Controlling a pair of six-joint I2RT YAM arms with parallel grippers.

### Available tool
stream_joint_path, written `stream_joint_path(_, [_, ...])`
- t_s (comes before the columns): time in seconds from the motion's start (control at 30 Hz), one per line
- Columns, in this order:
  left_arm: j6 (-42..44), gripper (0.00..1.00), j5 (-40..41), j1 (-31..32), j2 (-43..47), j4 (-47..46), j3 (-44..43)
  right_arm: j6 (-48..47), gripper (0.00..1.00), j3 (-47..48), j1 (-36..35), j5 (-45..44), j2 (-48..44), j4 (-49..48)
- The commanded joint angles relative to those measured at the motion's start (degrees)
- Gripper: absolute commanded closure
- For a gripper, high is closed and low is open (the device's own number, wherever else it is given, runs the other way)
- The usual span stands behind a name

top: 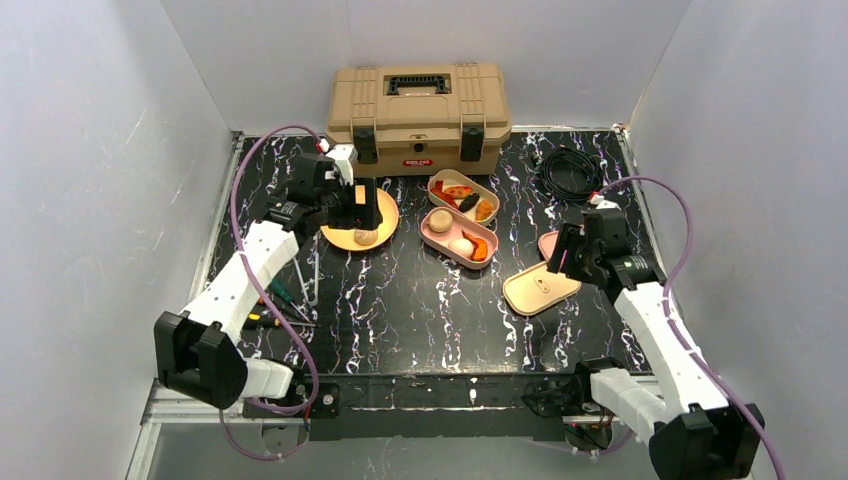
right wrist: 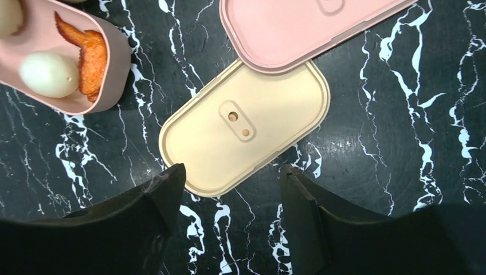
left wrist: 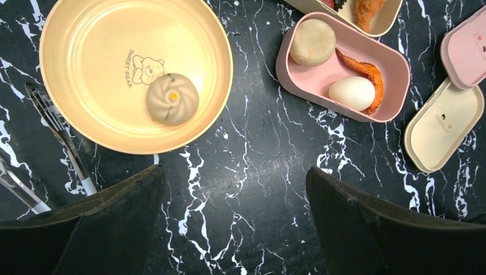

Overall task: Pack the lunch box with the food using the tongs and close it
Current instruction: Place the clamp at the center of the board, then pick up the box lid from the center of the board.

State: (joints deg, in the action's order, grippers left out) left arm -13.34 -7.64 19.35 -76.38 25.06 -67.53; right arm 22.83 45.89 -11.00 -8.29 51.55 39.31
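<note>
The lunch box stands open as two trays. The pink tray (left wrist: 395, 71) holds a tan bun (left wrist: 312, 41), a white egg (left wrist: 351, 93) and an orange-red piece (left wrist: 367, 71); the cream tray (top: 487, 192) holds orange-red chunks and a dark piece. One more bun (left wrist: 172, 98) lies on the yellow plate (left wrist: 86, 34). The metal tongs (left wrist: 57, 134) lie on the table left of the plate. My left gripper (left wrist: 234, 169) hangs open and empty just in front of the plate. My right gripper (right wrist: 232, 167) is open over the near edge of the cream lid (right wrist: 246, 132), which the pink lid (right wrist: 298, 28) overlaps.
A tan toolbox (top: 420, 115) stands at the back centre, and a coiled black cable (top: 570, 170) lies to its right. Small hand tools (top: 275, 300) lie by the left arm. White walls close in the black marbled table (top: 400, 320) on three sides.
</note>
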Motion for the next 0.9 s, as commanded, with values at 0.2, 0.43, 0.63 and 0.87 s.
stream_joint_path(0.2, [2.32, 0.02, -0.19, -0.06, 7.36, 0.67, 2.12, -6.61, 0.35, 6.46, -2.84, -4.25, 18.39, -4.52])
stream_joint_path(0.43, [1.04, 0.02, -0.49, -0.07, 4.63, 3.31, -0.12, -9.5, 0.37, 16.14, -8.84, -11.77, 31.94, -3.54])
stream_joint_path(0.63, [1.75, 0.02, 1.5, -0.06, 7.05, 2.27, 0.89, -11.42, 0.38, 22.79, -14.55, -25.37, 42.92, -0.29])
stream_joint_path(0.87, [1.87, 0.02, 1.64, -0.43, 6.6, 2.67, 0.49, -12.46, 0.39, 25.11, -18.39, -32.37, 48.98, 1.04])
